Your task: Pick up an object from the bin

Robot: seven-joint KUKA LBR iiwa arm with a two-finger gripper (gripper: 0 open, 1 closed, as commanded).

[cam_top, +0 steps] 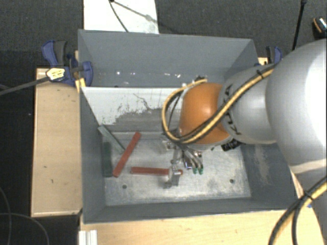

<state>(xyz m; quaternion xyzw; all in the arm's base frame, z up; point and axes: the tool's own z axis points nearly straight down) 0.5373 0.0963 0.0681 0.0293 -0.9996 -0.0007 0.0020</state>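
Slanted stick [126, 153] lies between bar [106, 160], left, and level stick [148, 171], right.

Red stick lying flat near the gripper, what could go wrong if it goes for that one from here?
The gripper sits at the right end of the flat red stick, not its middle, so a grab there might let it tip or slip. It lies flat on the bin floor, so the gripper could scrape metal. A leftward push might knock the slanted red stick nearby.
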